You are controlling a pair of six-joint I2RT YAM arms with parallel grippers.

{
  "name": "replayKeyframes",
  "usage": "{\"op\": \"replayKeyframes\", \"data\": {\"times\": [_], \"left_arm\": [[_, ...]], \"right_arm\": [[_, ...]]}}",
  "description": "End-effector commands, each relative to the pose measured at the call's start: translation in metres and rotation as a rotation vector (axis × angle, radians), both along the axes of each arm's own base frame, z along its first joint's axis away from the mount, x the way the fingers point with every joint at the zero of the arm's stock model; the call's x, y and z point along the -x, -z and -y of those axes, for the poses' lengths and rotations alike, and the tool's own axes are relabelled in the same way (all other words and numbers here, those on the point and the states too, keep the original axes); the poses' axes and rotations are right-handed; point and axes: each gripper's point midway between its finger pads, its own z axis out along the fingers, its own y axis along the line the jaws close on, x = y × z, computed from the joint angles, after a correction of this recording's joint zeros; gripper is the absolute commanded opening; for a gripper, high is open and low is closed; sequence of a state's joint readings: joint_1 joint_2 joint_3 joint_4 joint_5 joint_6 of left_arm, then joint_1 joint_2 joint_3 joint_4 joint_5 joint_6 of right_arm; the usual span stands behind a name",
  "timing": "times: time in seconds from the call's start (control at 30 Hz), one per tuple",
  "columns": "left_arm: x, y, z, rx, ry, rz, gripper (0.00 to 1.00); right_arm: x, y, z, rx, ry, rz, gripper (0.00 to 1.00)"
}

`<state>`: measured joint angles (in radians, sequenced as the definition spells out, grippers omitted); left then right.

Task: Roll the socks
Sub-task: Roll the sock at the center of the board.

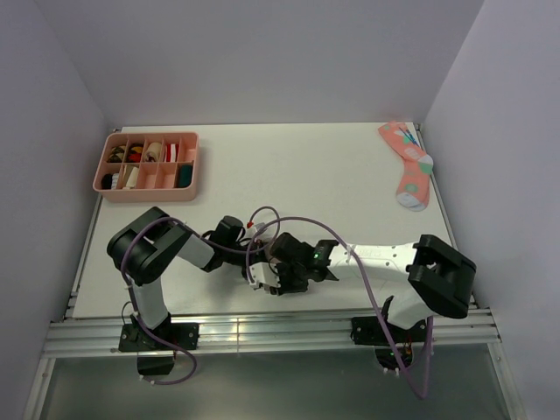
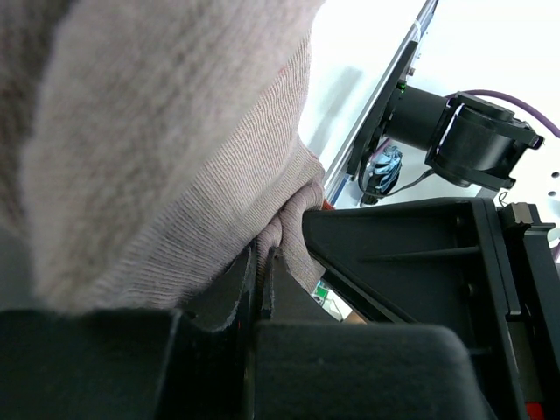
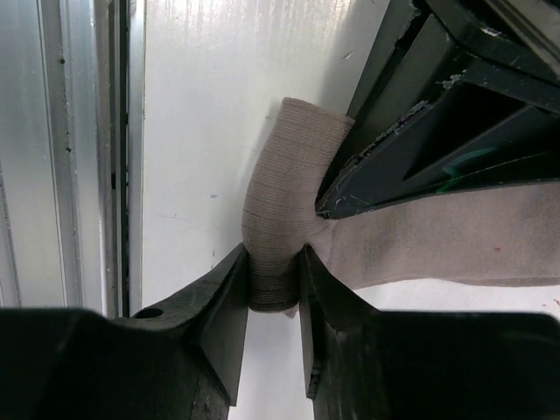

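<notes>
The pink compartment tray (image 1: 149, 164) sits at the far left of the worktop (image 1: 289, 175). Nearer than the tray and to its right, at the worktop's near edge, the two arms meet over the taupe sock (image 3: 284, 188). The left fingers (image 2: 229, 293) are pressed fully together with a thin edge of the sock's knit nipped between them, and the rest of the fabric is draped up over them. Slightly farther right of the tray, the right fingers (image 3: 219, 302) are closed onto a bunched fold of the same sock. Its short tubular end curves up from the pinch and the rest runs off flat to the side. I judge the rolling barely begun: the fabric is gathered and bent, but no wound bundle shows. A dark green sock lies in the tray's near right compartment. Far right of the tray and level with it, a coral spotted sock (image 1: 407, 164) lies well apart.
</notes>
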<state>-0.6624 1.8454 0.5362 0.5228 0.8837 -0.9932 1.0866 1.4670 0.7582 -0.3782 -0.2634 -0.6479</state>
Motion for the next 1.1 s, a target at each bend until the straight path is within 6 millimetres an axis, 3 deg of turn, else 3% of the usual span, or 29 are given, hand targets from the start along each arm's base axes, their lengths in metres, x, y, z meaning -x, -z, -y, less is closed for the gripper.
{"op": "replayKeyframes", "data": {"times": [0.0, 0.27, 0.37, 0.6, 0.83, 1.07], "left_arm": [[0.011, 0.037, -0.021, -0.160, -0.050, -0.031, 0.01], [-0.023, 0.005, -0.014, -0.128, -0.169, 0.121, 0.24], [-0.038, -0.009, -0.013, -0.111, -0.224, 0.180, 0.27], [-0.066, -0.032, -0.029, -0.151, -0.367, 0.328, 0.33], [-0.064, -0.012, -0.070, -0.259, -0.493, 0.343, 0.33], [-0.057, -0.007, -0.087, -0.257, -0.567, 0.375, 0.27]], "right_arm": [[0.008, 0.004, -0.001, 0.027, -0.023, -0.070, 0.32], [0.017, 0.003, 0.008, 0.075, -0.037, -0.272, 0.28], [0.018, 0.007, 0.012, 0.105, -0.034, -0.313, 0.28], [0.019, 0.010, 0.014, 0.131, -0.015, -0.393, 0.28], [0.011, -0.002, 0.008, 0.140, 0.018, -0.523, 0.28], [-0.001, -0.003, 0.000, 0.188, 0.085, -0.700, 0.28]]}}
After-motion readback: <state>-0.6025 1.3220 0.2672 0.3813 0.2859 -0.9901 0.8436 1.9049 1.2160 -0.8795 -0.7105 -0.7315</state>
